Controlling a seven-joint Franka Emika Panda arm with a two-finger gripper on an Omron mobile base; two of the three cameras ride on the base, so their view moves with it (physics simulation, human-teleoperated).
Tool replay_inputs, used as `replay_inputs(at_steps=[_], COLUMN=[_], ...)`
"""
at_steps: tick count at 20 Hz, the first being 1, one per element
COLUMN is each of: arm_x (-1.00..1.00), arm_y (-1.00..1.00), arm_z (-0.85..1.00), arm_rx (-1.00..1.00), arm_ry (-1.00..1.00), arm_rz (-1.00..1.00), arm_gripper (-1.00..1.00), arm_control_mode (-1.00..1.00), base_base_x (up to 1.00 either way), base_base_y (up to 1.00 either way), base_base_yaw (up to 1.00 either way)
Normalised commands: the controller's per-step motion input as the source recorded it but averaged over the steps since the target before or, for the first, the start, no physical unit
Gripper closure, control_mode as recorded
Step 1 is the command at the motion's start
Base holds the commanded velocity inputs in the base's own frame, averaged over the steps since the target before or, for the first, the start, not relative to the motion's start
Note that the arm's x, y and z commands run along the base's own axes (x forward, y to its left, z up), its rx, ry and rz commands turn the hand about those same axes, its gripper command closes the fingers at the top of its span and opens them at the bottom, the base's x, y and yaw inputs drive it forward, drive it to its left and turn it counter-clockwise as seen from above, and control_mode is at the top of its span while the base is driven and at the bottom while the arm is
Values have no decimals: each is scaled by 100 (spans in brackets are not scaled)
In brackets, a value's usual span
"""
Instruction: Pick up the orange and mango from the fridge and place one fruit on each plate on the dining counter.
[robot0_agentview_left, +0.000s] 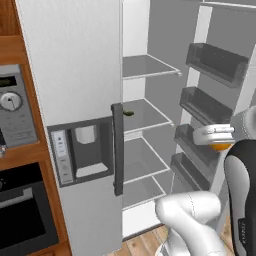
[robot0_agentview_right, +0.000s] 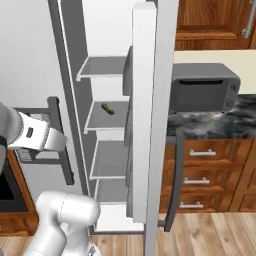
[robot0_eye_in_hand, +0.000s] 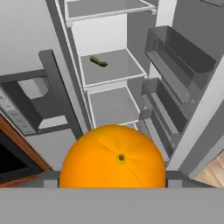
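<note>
I get flat, even rendered light in all three feeds, with no clear source. The fridge (robot0_agentview_left: 75, 60) interior reads soft grey, shelves casting only faint shading. No glare. Edges look slightly soft and pixelated. In the hand view the orange (robot0_eye_in_hand: 113, 156) at six o'clock glows bright, lightly shaded underneath.
</note>
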Motion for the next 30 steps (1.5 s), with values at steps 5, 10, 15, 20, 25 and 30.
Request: replay_inputs(at_steps=[5,10,15,20,25,30], arm_x=[0,0,0,0,0,0], arm_y=[0,0,0,0,0,0], arm_z=[0,0,0,0,0,0], arm_rx=[0,0,0,0,0,0], arm_ry=[0,0,0,0,0,0], arm_rz=[0,0,0,0,0,0], arm_gripper=[100,100,100,100,100,100], arm_control_mode=[100,100,100,100,100,100], base_base_x=[-100,-55,0,-6,-10,91], base_base_y=[-3,-17,0,-39,-71,-45], base_base_yaw=[-9,-77,-100,-83,-46,-32])
